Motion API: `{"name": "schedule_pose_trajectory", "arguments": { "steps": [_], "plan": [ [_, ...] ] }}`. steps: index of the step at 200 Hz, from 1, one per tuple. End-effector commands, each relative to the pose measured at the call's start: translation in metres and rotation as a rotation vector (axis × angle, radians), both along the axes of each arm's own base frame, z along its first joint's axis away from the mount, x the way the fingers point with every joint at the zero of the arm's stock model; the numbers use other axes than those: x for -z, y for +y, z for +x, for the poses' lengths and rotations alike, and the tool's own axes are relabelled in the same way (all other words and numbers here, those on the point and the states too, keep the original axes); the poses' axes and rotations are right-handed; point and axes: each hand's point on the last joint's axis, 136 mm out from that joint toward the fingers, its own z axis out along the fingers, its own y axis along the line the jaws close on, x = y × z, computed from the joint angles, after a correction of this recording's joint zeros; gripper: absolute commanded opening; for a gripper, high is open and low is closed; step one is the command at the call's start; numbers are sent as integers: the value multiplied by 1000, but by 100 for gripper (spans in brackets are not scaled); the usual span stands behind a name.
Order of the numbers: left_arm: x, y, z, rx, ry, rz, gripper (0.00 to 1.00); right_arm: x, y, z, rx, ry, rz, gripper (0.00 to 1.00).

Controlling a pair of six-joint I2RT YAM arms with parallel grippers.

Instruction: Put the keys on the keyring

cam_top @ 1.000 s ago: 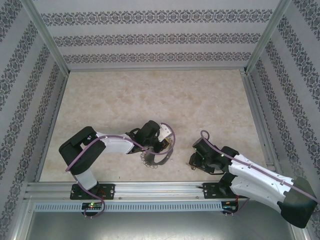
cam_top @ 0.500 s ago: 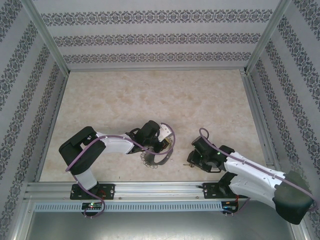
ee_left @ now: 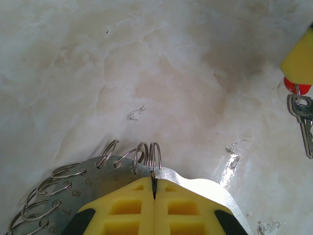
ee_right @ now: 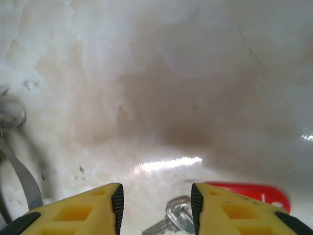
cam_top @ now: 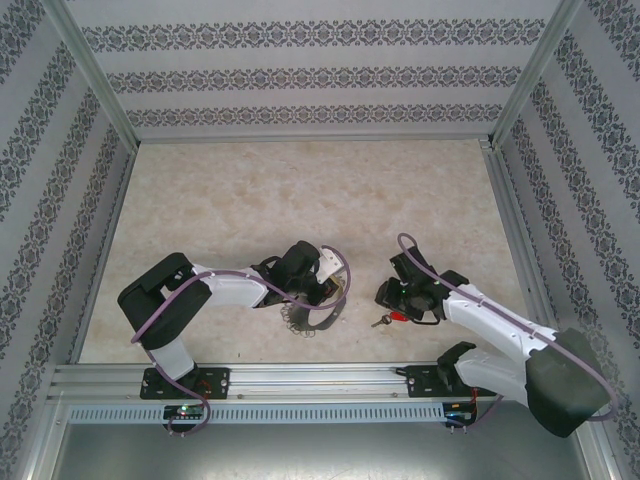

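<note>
The keyring (ee_left: 93,178) is a flat grey metal hoop edged with wire loops. My left gripper (ee_left: 154,183) is shut on its rim right by a loop, and the top view shows the keyring (cam_top: 308,320) hanging out below the left gripper (cam_top: 335,291). The keys (ee_right: 172,219) lie on the table as a small silver key on a split ring with a red head (ee_right: 257,191). My right gripper (ee_right: 156,196) stands open over them, the split ring between its fingers and untouched. From above, the keys (cam_top: 383,321) lie just under the right gripper (cam_top: 390,303).
The marbled table (cam_top: 300,200) stretches open behind both arms. Patterned walls with metal posts close it in on three sides, and an aluminium rail (cam_top: 320,378) runs along the near edge. In the left wrist view, a yellow right finger (ee_left: 301,58) hangs over the keys (ee_left: 303,115).
The right arm has swung its gripper forward, uncovering the key with the red head on the table. Its jaws have narrowed slightly. The left arm has held still.
</note>
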Motion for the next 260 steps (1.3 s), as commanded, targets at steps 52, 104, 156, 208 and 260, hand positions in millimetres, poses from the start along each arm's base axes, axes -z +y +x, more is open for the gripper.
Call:
{"name": "schedule_pose_trajectory", "arguments": {
  "steps": [52, 104, 156, 208, 260],
  "plan": [
    [-6, -4, 7, -6, -16, -37, 0, 6, -6, -17, -54, 22, -134, 37],
    [-5, -4, 8, -9, -13, -44, 0, 6, 0, -10, -78, 15, -157, 36],
    [-3, -3, 8, -11, -12, -44, 0, 14, 3, -13, -99, 38, -178, 36],
    [-3, -3, 7, -11, -6, -48, 0, 18, -2, -18, -95, 42, -196, 23],
    [-2, -4, 7, -10, -2, -47, 0, 23, -8, -22, -94, 54, -217, 14]
  ]
}}
